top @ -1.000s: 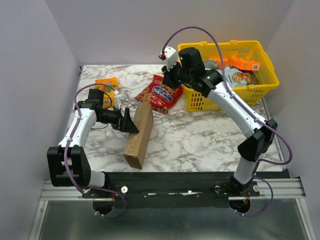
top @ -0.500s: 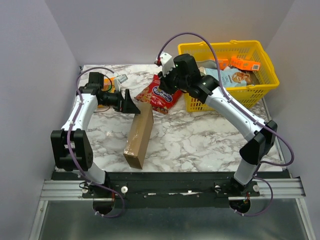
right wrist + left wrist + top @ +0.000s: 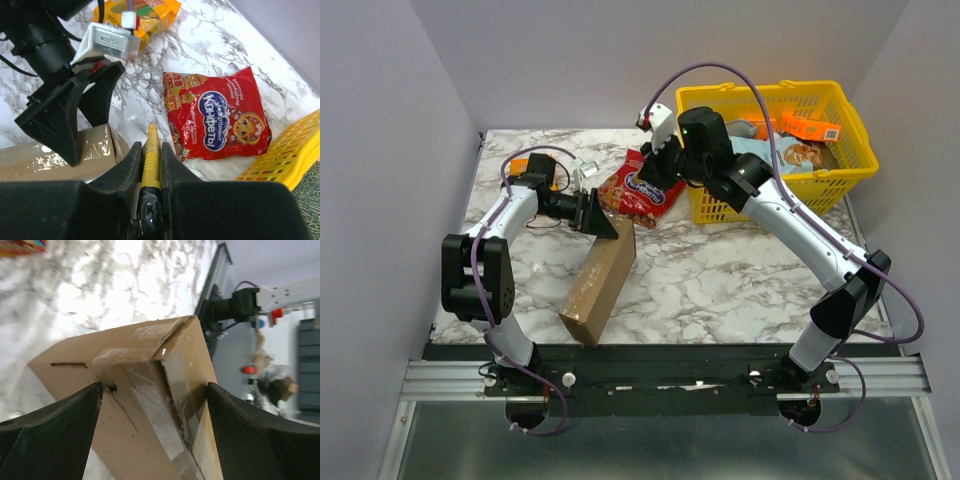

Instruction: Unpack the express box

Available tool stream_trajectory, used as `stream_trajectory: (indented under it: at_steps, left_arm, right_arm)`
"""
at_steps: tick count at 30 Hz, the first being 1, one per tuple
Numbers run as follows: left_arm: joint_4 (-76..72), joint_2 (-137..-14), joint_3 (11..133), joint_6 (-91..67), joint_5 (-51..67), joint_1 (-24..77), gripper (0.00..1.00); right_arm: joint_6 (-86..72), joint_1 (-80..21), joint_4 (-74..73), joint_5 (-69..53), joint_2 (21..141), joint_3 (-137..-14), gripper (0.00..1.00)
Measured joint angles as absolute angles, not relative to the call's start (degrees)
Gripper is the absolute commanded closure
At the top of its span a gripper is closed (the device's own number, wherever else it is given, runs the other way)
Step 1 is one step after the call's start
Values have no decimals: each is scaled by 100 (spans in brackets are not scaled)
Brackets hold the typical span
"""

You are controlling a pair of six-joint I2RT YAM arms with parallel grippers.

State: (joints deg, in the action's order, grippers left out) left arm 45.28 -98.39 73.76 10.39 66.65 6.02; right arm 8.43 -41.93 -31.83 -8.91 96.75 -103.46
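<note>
Express box [image 3: 600, 282], one, left gripper [image 3: 153, 386] astride its end, grip unclear, right gripper [image 3: 150, 149] clenching one yellow tool [image 3: 151, 172], one red snack bag [image 3: 216, 116].

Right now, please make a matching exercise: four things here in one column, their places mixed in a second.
1 express box
2 red snack bag
3 thin yellow object
4 yellow basket

A clamped in the right tool
B far right of the table
C one end between the fingers of the left tool
D flat on the table, left of the basket

Pairs: 1-C, 2-D, 3-A, 4-B
</note>
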Motion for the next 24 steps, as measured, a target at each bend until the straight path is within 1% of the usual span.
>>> stream_trajectory:
  at_steps: [4,8,17,24]
  left_arm:
    - [4388,-9686,6790,860,7107,602,10]
    - [4287,-9653,6611,676,7227,602,10]
    - [4032,-9509,6578,-1,6912,613,10]
    - [3520,-9220,6233,-471,6796,631,10]
  right_arm:
    - [838,-4416,-3190,-950,9655,-10318,100]
    - [770,-4694,-3291,-882,9675,-10298,100]
    - [403,-5033,-3603,-384,9675,-10278,100]
    - [390,-5162,-3653,-21,9675,-10020,100]
